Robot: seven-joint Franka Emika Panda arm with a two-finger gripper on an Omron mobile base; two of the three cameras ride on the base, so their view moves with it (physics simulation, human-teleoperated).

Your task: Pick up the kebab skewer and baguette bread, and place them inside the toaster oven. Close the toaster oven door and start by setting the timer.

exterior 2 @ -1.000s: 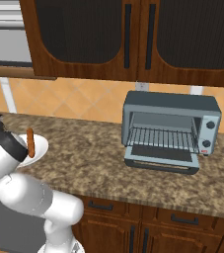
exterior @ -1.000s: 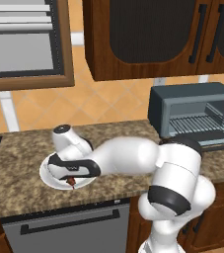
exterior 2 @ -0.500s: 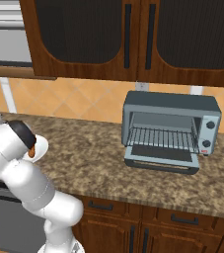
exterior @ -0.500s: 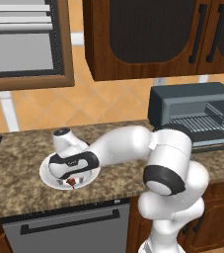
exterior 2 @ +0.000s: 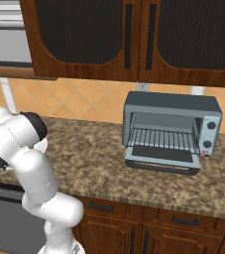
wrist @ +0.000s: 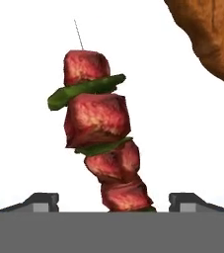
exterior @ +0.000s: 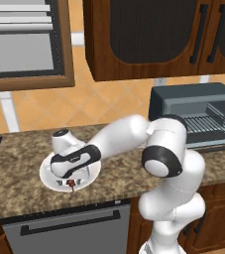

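Jaws spread either side of the kebab skewer (wrist: 99,131), not yet gripping, on the white plate (exterior: 46,177) beside the baguette bread (wrist: 212,34). Closing on soft chunks could slip or tilt the stick; the toaster oven (exterior 2: 169,130) stands well apart.

1. Glossy white arm (exterior: 129,136) runs across the middle of the left base view, its links smooth and rounded like fat tubes.
2. Pale joint cap (exterior: 159,166), round and white-grey, ringed in black, sits at centre right.
3. Black band (exterior: 74,159) wraps the white wrist at centre left.
4. In the right base view, far left, another black-ringed joint (exterior 2: 34,126) caps the white shoulder.
5. Finger tips (wrist: 42,201): small, dark grey, angular, at the bottom of the hand view.
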